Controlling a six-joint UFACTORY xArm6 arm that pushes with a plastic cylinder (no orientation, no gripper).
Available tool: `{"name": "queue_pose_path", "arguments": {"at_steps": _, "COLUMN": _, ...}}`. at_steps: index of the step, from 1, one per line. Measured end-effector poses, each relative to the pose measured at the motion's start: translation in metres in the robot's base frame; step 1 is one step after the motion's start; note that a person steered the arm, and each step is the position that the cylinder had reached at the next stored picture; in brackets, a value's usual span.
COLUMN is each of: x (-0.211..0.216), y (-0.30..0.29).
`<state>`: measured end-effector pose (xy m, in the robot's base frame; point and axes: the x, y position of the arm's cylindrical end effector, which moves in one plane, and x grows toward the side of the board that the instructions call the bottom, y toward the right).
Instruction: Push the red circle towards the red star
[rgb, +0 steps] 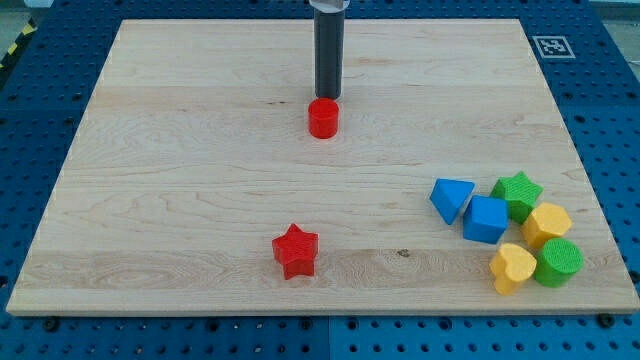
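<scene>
The red circle (323, 118) is a small round block on the wooden board, a little above the middle. The red star (295, 250) lies below it, slightly to the view's left, near the board's bottom edge. My tip (327, 97) is the lower end of a dark upright rod and stands just above the red circle in the view, touching or almost touching its top side. Circle and star are far apart.
A cluster of blocks sits at the view's lower right: a blue triangle (451, 198), a blue cube (486, 219), a green star (518, 194), a yellow hexagon (547, 223), a yellow heart (512, 267) and a green circle (558, 262). A tag marker (549, 45) is at the board's top right corner.
</scene>
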<state>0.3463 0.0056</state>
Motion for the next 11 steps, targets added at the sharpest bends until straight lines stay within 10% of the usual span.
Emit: {"name": "queue_pose_path", "arguments": {"at_steps": 11, "x": 0.050, "y": -0.008}}
